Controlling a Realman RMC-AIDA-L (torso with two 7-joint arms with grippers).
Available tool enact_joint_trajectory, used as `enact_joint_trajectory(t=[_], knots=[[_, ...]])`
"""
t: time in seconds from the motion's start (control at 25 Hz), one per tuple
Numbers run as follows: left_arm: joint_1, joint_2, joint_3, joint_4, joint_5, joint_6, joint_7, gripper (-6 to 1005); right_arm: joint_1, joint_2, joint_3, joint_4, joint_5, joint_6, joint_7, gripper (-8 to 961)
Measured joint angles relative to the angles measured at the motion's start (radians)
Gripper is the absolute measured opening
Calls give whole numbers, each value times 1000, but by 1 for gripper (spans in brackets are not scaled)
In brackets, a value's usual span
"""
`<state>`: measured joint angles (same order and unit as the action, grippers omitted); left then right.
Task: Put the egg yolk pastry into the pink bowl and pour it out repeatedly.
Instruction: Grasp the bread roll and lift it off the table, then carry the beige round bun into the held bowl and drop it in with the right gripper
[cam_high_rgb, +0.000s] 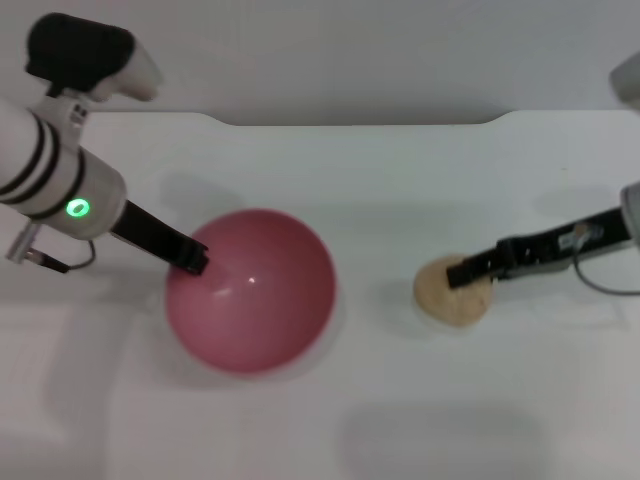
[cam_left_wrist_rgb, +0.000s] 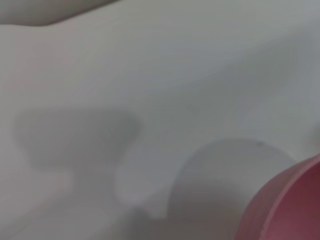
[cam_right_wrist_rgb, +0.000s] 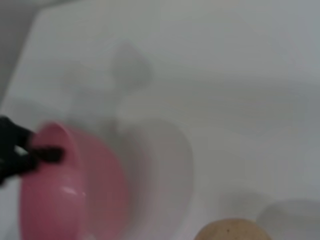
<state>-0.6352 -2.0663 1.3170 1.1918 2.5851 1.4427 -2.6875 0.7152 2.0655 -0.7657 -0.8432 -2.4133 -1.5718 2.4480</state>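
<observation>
Evidently the left pincer (cam_high_rgb: 195, 260) clamped the pink bowl (cam_high_rgb: 250, 290) rim; the right pincer (cam_high_rgb: 462, 274) held the egg yolk pastry (cam_high_rgb: 455, 292) above the counter (cam_high_rgb: 400, 180) — squeezing too hard risked crushing it.

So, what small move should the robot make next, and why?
Probably the right gripper should carry the small round pale tan egg yolk pastry to the bowl and release it. Its tip is already at the pastry, which is held above the white table beside the glossy round pink plastic bowl, held at its rim by the left gripper.

White left arm (cam_high_rgb: 50, 170), black bands, green light (cam_high_rgb: 77, 209); seemingly black grippers.
</observation>
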Motion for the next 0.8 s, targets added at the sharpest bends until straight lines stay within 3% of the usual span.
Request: enact_joint_trajectory(t=[0.32, 0.68, 0.8], knots=[[-78, -3, 118, -83, -64, -33, -10, -2, 44, 0, -35, -96, 233, -109, -114, 356], [-125, -6, 191, -112, -87, -61, -31, -2, 120, 7, -297, -49, 244, -90, -132, 253], [-132, -6, 191, -110, -88, -60, -34, -2, 135, 6, -371, -28, 207, -79, -104, 266]])
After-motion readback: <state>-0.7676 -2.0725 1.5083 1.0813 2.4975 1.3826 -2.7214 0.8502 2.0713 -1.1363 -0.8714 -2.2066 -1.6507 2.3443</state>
